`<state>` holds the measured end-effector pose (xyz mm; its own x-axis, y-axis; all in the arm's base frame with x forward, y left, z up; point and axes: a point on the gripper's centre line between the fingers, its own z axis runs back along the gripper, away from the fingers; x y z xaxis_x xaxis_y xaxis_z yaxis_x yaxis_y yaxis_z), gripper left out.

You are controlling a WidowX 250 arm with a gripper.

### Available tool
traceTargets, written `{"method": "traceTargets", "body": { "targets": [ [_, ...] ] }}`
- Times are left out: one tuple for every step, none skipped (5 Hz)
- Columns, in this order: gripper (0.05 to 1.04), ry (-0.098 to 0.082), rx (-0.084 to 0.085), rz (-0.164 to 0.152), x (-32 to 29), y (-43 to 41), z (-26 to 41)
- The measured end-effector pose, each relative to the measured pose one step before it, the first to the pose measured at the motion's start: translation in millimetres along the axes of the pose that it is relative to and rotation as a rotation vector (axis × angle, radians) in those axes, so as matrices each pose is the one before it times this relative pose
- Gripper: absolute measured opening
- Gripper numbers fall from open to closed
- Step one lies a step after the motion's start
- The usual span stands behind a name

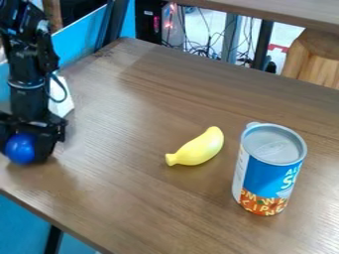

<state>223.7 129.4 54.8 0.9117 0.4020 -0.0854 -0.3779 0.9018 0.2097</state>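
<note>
We find the pincer grasping a blue ball near the table's edge. We record open tabletop between it and a banana, a can standing farther off.

Bright, diffuse light fell over the table, though the picture did not show its source. A pale sheen lay across the wood toward the left, while a broad, darker patch with soft edges crossed the far left part. Faint, blurry-edged shadows pooled beneath the end effector and around the foot of the can, and a slight one hugged the underside of the yellow banana. The can's metal lid caught pale reflections, and the blue ball shone softly. Behind, small red lights glowed against a brightly lit floor.
</note>
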Motion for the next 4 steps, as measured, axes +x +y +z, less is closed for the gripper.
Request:
{"method": "traceTargets", "body": {
  "targets": [
    [1.003, 0.0507, -0.0282, 0.0118, -9.35, -3.96, 0.77],
    [1.001, -0.0404, -0.0407, -0.0006, 1.46, -3.29, 16.40],
    [1.001, -0.0344, -0.0236, -0.0100, 8.97, -2.34, 10.97],
    [1.001, -0.0290, -0.0234, -0.0275, 4.67, -1.88, 15.96]
  ]
}}
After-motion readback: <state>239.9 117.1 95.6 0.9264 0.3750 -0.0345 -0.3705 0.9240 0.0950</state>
